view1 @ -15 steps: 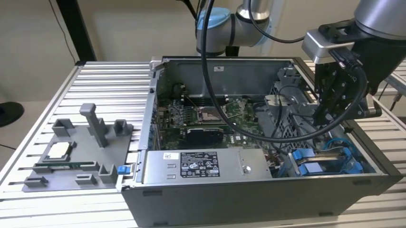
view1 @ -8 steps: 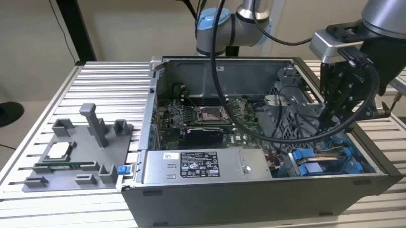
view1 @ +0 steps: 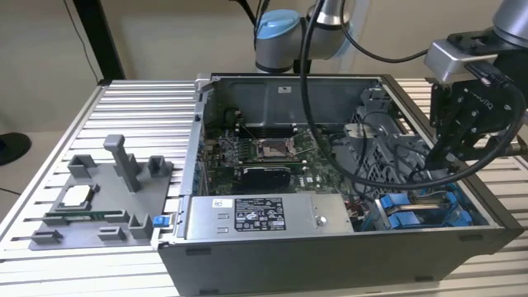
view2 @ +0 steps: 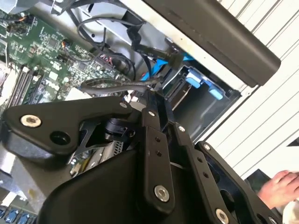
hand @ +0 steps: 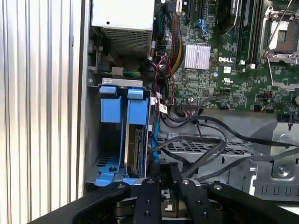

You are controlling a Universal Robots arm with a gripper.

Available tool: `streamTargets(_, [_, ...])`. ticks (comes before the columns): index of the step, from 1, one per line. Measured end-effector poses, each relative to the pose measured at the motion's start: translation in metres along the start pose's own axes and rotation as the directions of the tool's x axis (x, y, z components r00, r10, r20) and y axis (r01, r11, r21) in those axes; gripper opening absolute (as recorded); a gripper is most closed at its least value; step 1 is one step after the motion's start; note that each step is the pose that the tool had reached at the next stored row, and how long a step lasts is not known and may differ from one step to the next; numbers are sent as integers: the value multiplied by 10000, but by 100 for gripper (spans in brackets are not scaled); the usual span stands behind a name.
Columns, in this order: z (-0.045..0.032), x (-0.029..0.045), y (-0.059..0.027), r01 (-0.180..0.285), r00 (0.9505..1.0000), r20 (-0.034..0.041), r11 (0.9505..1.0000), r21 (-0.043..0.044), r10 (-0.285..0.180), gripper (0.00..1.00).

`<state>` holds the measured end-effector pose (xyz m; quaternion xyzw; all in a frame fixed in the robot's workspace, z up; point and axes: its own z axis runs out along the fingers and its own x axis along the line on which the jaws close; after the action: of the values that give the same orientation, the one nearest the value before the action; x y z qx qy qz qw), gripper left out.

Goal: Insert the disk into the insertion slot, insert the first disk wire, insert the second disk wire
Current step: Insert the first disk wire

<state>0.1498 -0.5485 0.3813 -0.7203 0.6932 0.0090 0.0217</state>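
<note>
**Hovering over the drive bay: disk looks seated, wire step in hand**

So here's where things stand. The slatted metal table point(view1: 123, 105) carries the open computer case point(view1: 330, 253). A grey fixture tray point(view1: 91, 204) is parked near the table's edge on the exterior view's left. Inside the case, the grey power-supply box point(view1: 247, 216) runs along the front wall and the motherboard point(view1: 264, 154) covers the floor.

The gripper point(hand: 165, 175) hangs over the case's front corner on the exterior view's right, just above the insertion slot point(hand: 93, 140). In the first wrist view the disk point(hand: 135, 149) stands on edge inside that slot with its blue carrier tab up at the rim, so I'd call the disk step done. The second blue carrier point(hand: 110, 109) beside it looks empty.

Black wires point(hand: 201, 149) snake across the case right beside the slot, and the gripper's tips sit in among them. The jaws are drawn close together, with only a sliver between them in both wrist views. Whether a wire plug is pinched in there, I honestly can't tell.

My read is that the first disk wire is the step in hand. That one calls for lining a small plug up square with the disk's connector edge in a cramped corner, without snagging the neighbouring cables.

Also, a person's hand point(view2: 280, 184) sits out past the case, over the table.
</note>
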Motion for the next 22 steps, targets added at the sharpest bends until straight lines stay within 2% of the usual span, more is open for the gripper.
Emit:
streamTargets(3, [6, 4, -46, -6, 10000, -68, 9999, -152, 5, 0])
streamTargets(7, [11, 8, -76, -31, 9998, -182, 9991, -412, 24, 0])
streamTargets(8, [15, 8, -81, -35, 9998, -205, 9990, -449, 25, 0])
streamTargets(22, [27, 9, -80, -38, 9998, -218, 9989, -465, 27, 0])
